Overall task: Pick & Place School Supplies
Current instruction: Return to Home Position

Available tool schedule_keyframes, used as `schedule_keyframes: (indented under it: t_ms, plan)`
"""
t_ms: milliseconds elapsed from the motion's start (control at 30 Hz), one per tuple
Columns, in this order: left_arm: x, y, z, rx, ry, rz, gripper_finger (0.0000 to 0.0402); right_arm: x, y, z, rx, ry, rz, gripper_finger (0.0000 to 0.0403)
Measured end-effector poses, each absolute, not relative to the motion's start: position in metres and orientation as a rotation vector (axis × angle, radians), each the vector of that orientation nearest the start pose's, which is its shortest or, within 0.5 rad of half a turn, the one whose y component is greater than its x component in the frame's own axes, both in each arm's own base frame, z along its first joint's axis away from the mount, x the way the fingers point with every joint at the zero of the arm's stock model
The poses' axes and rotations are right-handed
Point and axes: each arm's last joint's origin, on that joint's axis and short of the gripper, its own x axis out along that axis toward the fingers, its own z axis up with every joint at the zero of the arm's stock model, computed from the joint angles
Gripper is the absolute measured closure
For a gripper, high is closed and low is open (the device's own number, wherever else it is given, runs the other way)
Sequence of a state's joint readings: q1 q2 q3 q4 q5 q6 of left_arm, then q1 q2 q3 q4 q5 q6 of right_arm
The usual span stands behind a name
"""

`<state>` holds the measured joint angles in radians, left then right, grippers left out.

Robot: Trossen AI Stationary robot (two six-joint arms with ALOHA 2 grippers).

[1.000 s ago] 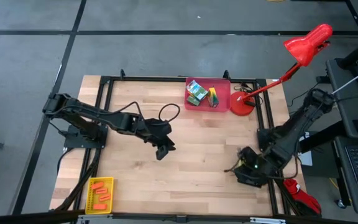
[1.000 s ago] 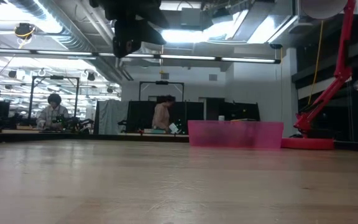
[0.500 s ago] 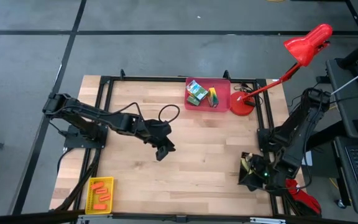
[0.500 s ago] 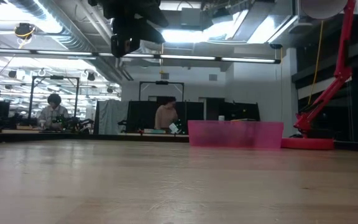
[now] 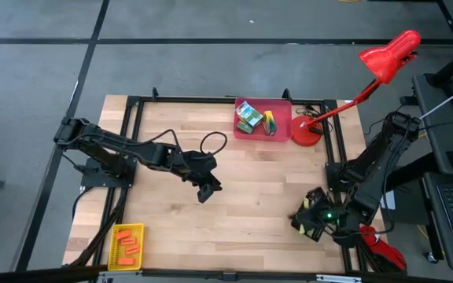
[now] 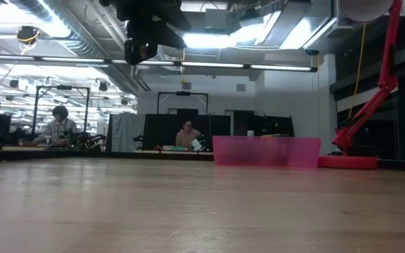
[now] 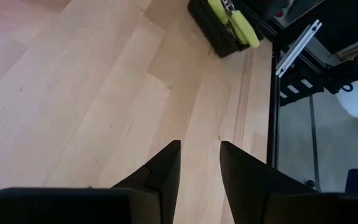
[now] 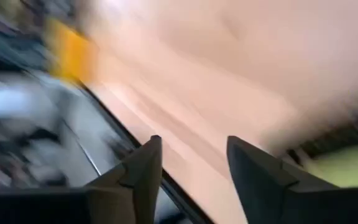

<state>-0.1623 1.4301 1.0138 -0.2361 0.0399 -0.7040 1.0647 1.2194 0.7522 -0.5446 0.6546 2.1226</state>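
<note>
Green-and-yellow crayon boxes (image 5: 250,116) lie in the red bin (image 5: 283,118) at the table's far edge. Orange sticks (image 5: 129,245) lie in the yellow bin (image 5: 116,236) at the near left. Pliers with yellow-green handles (image 7: 240,20) lie in the black bin (image 7: 211,26) at the near right. My right gripper (image 5: 305,221) hangs over that bin and hides most of it in the high view; its fingers (image 8: 140,177) stand open with nothing between them. My left gripper (image 5: 204,189) hovers open above the bare middle of the table.
A red desk lamp stands with its base (image 5: 306,132) at the far right, beside the red bin, and its head (image 5: 389,53) reaches beyond the table. A black metal frame (image 5: 132,102) runs around the table. Bare wood (image 5: 250,196) lies between the two grippers.
My right gripper has shifted a little toward the near edge, then back toward the left, turning above the black bin. My left arm has kept still.
</note>
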Motion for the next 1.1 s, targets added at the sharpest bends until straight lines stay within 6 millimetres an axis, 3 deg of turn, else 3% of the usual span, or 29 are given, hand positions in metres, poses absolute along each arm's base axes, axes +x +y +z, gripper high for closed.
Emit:
schedule_keyframes:
  t_ms: [100, 267, 333, 500, 633, 767, 900, 1100]
  plan:
    - [0.302, -0.05, 0.265, -0.631, 0.681, 0.055, 0.0295, 0.139, 0.183, 0.245, 1.177, 0.408, -0.4, 0.0259]
    - [0.291, -0.046, 0.278, -0.563, 0.633, 0.103, 0.0301, 0.16, 0.183, 0.3, 0.955, 0.21, -0.338, 0.0372]
    - [0.285, -0.044, 0.284, -0.534, 0.618, 0.117, 0.0303, 0.167, 0.185, 0.325, 0.866, 0.137, -0.302, 0.0393]
    - [0.269, -0.038, 0.305, -0.477, 0.515, 0.166, 0.0302, 0.182, 0.176, 0.363, 0.811, 0.074, -0.277, 0.0332]
    - [0.255, -0.034, 0.325, -0.456, 0.408, 0.202, 0.0291, 0.194, 0.168, 0.372, 0.833, 0.077, -0.245, 0.026]
    - [0.241, -0.039, 0.351, -0.386, 0.248, 0.114, 0.028, 0.207, 0.162, 0.385, 0.81, -0.009, -0.201, 0.0205]
    - [0.226, -0.043, 0.37, -0.346, 0.136, 0.052, 0.0294, 0.222, 0.154, 0.39, 0.764, -0.062, -0.194, 0.0191]
    - [0.218, -0.05, 0.377, -0.336, 0.103, 0.006, 0.0389, 0.245, 0.141, 0.389, 0.728, -0.086, -0.148, 0.022]
